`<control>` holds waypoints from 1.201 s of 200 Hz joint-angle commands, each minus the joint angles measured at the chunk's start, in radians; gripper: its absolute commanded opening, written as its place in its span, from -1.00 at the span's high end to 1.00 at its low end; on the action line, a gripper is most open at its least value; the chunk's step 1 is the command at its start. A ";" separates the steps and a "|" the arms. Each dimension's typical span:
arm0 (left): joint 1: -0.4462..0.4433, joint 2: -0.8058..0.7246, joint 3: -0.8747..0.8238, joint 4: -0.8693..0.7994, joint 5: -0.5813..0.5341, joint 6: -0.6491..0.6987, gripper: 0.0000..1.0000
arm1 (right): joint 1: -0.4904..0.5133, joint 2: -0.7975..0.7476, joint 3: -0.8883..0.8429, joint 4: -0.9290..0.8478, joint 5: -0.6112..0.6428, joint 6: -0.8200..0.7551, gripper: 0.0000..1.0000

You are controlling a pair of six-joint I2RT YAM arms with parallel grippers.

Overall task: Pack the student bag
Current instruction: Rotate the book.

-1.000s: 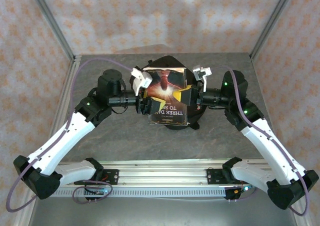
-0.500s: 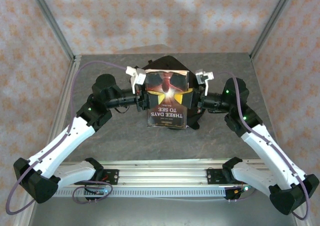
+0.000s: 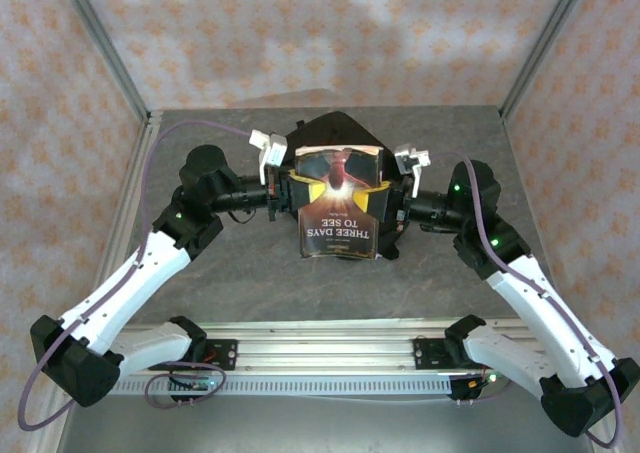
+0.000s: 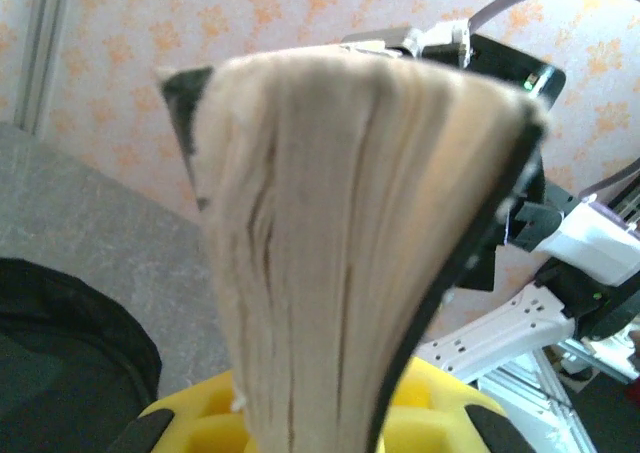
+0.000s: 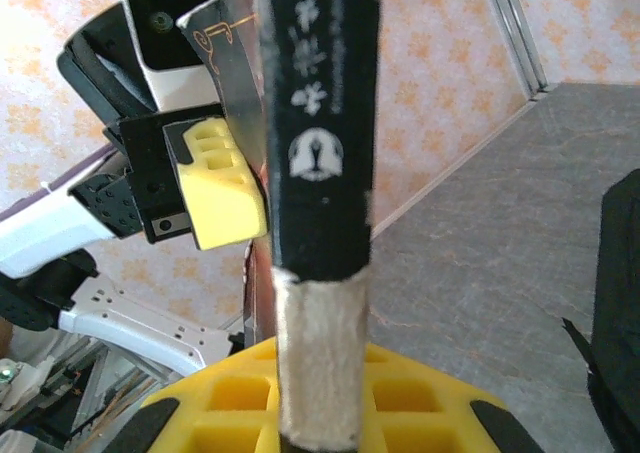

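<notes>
A book (image 3: 340, 203) titled "Three Days to See" is held steeply tilted in the air, cover to the front, over the student bag (image 3: 330, 131), a black backpack lying at the back of the table. My left gripper (image 3: 292, 195) is shut on the book's page edge (image 4: 340, 233), which runs down between its yellow pads (image 4: 200, 428). On the opposite side, my right gripper (image 3: 390, 205) is shut on the black spine (image 5: 318, 123). The book hides most of the bag. Part of the bag's black fabric (image 4: 60, 363) lies below left in the left wrist view.
The grey table (image 3: 220, 273) has bare room in front of the bag and at both sides. Metal frame posts (image 3: 105, 53) and patterned walls close in the back and sides. A rail (image 3: 330, 358) with the arm bases runs along the near edge.
The book sits slightly lower. My left gripper has closed on its page edge. The right grip is unchanged.
</notes>
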 commanded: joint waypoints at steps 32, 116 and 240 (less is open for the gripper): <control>-0.008 -0.010 0.010 0.090 -0.068 -0.087 1.00 | 0.004 -0.015 0.060 -0.039 0.327 -0.007 -0.11; -0.049 -0.154 -0.259 0.333 -0.963 -0.754 1.00 | 0.003 -0.103 -0.159 0.225 0.758 0.550 -0.75; -0.068 -0.127 -0.289 0.323 -1.019 -0.913 1.00 | 0.192 0.225 -0.262 0.820 0.691 0.959 -0.56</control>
